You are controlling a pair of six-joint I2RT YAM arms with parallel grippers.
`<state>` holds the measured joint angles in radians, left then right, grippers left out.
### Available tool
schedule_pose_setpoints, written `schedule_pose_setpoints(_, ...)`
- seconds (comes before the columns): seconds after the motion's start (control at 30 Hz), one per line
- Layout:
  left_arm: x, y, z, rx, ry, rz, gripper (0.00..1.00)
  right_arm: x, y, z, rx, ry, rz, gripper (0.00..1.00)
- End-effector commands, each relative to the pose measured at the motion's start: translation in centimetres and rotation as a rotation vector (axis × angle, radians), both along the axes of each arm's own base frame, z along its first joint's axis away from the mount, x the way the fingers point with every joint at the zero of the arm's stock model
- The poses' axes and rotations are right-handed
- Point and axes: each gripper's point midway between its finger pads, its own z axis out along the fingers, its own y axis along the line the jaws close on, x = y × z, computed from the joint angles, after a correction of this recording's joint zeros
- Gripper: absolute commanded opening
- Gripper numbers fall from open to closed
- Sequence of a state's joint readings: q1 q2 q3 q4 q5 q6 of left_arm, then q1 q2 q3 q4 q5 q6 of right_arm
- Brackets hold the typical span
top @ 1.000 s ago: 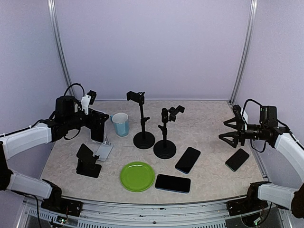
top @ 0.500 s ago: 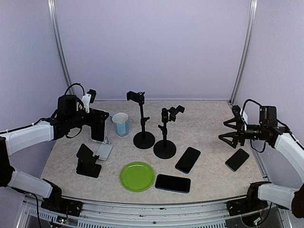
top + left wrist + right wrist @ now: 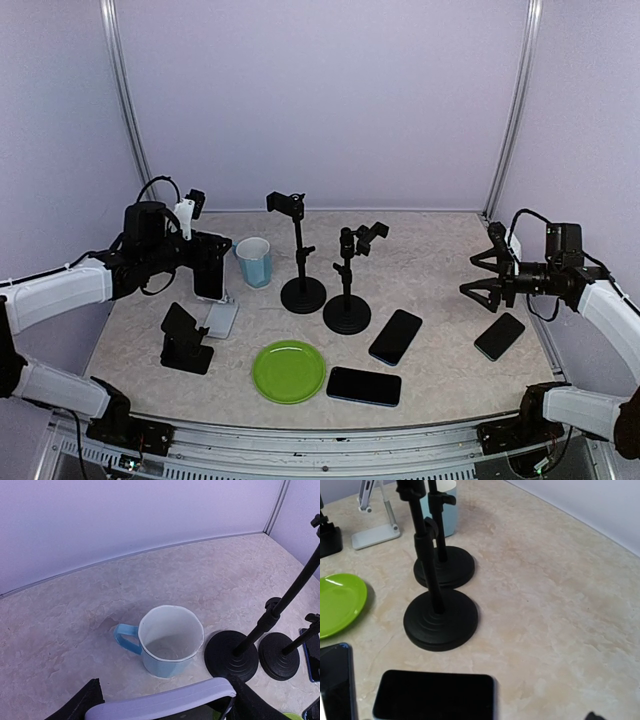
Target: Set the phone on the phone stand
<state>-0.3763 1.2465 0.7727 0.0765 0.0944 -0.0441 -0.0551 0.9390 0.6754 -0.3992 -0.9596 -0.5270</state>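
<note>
Left gripper [image 3: 207, 264] squeezes the phone [image 3: 160, 702] by its sides, up in the air just left of the blue mug [image 3: 254, 261]. White stand [image 3: 220, 318] sits near the mug, in front. Right gripper [image 3: 487, 276] hangs wide open, far right of the mug. I think the phone is hard, smooth and slippery, so hold its sides.

The marbled table [image 3: 440, 260] carries a green plate [image 3: 289, 370]. A blue mug [image 3: 254, 262] stands behind the plate. Three phones [image 3: 364, 386] lie to its right.
</note>
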Motion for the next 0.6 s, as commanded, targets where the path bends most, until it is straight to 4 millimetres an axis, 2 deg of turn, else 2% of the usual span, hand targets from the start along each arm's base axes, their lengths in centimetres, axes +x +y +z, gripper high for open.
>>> schedule_pose_setpoints(0.0, -0.6, 0.0, 3.6, -0.025, -0.132, 0.036, 0.72, -0.1, 0.3, -0.3, -0.007, 0.005, 0.01, 0.91)
schedule_pose_setpoints(0.17, -0.9, -0.1, 3.9, -0.041, -0.149, 0.047, 0.73, 0.0, 0.3, -0.4, -0.01, 0.011, 0.01, 0.91)
schedule_pose_setpoints(0.57, 0.1, 0.0, 1.3, -0.003, -0.09, 0.077, 0.73, -0.1, 0.3, -0.4, -0.009, 0.01, 0.011, 0.91)
